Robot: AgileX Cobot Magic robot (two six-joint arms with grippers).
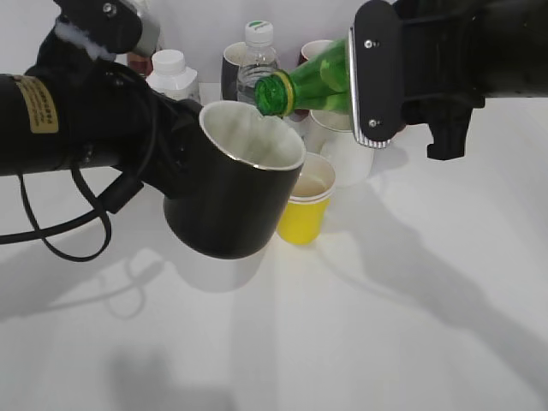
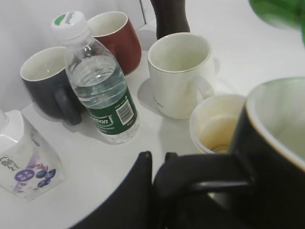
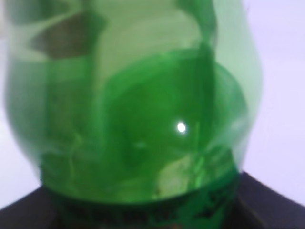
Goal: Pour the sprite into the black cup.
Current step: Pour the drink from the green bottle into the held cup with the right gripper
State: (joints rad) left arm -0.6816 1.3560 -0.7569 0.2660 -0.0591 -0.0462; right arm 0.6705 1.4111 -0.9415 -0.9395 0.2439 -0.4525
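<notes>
The black cup [image 1: 227, 201] hangs in the air above the table, tilted, its white interior facing up and right. My left gripper [image 2: 159, 160] is shut on its black handle [image 2: 205, 174]. The sprite [image 1: 312, 86] is a green bottle tipped on its side, its open mouth just over the cup's rim. My right gripper [image 1: 372, 81] is shut on its body. The right wrist view is filled by the green bottle [image 3: 138, 119]. A green blur at the top right of the left wrist view [image 2: 279, 12] is the bottle.
Behind and under the cup stand a yellow paper cup [image 1: 306, 205], a white mug [image 2: 178, 76], a small water bottle [image 2: 97, 90], a dark mug [image 2: 47, 83], a dark red mug [image 2: 116, 38] and a white carton [image 2: 21, 157]. A cola bottle's base [image 2: 169, 16] shows behind.
</notes>
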